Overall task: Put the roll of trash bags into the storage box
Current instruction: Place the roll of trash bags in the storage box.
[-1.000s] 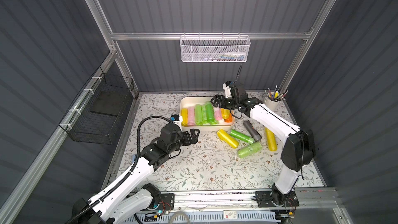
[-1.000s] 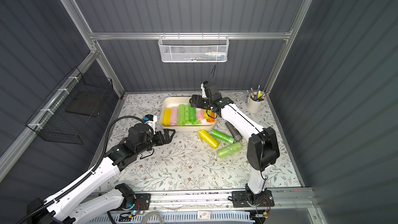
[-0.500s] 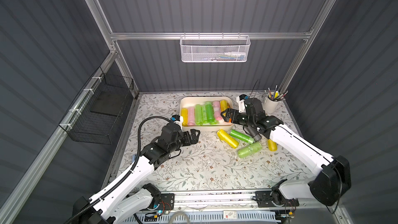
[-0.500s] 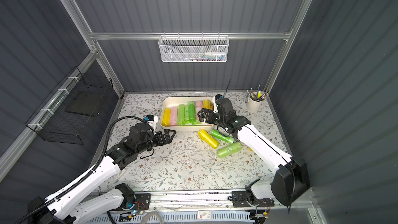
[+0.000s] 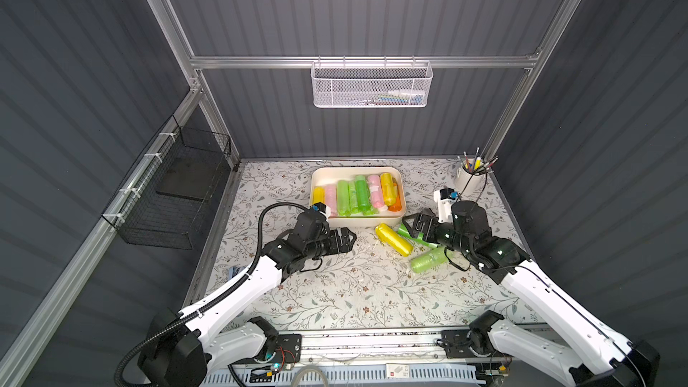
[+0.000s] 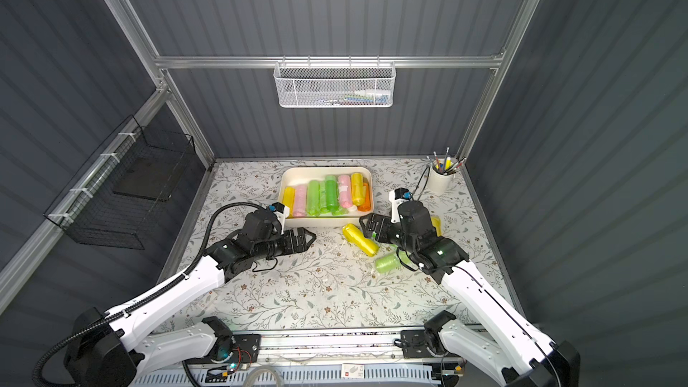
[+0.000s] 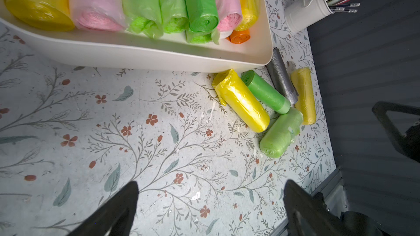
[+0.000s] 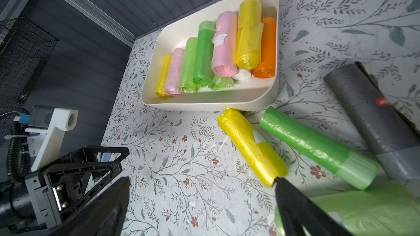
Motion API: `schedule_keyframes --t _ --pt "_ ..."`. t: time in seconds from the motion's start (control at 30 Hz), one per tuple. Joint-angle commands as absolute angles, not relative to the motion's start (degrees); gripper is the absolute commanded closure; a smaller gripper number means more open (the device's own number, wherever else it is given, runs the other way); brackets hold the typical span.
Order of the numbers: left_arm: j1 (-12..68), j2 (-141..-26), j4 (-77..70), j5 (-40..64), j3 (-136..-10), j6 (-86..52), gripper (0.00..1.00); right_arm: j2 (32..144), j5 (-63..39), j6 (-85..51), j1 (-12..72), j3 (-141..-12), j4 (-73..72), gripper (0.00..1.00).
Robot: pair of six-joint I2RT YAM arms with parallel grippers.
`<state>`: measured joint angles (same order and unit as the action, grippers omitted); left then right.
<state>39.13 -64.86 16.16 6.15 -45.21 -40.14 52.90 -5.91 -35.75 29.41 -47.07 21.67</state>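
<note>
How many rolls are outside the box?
5, clustered by the storage box: bright yellow roll, dark green roll, grey roll, pale yellow roll, light green roll. None seems hidden.

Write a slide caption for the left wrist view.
Open left gripper faces the storage box; five rolls lie loose beside it.

Pale green roll (image 8: 375, 210) half out of right wrist view
</note>
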Motion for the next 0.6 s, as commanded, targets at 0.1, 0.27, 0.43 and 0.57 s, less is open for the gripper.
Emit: schedule_keyframes --t 0.1,0.27,0.43,0.57 --pt "41.38 -67.01 13.23 6.86 -45.35 -41.57 0.0 47.71 -4.11 -38.01 29.56 -42.46 25.24 0.01" --pt "44.44 -69.06 11.66 5.47 -45.43 -42.27 0.0 44.95 -4.4 -40.05 29.62 -39.63 24.91 0.01" --pt "47.54 -73.1 8.81 4.62 -45.33 -42.3 0.0 43.92 -5.8 -40.86 29.61 -38.76 26.78 0.01" --pt "47.94 -76.41 6.16 5.37 -45.71 -43.31 0.0 41.36 -5.09 -41.82 29.61 -37.63 27.26 0.01"
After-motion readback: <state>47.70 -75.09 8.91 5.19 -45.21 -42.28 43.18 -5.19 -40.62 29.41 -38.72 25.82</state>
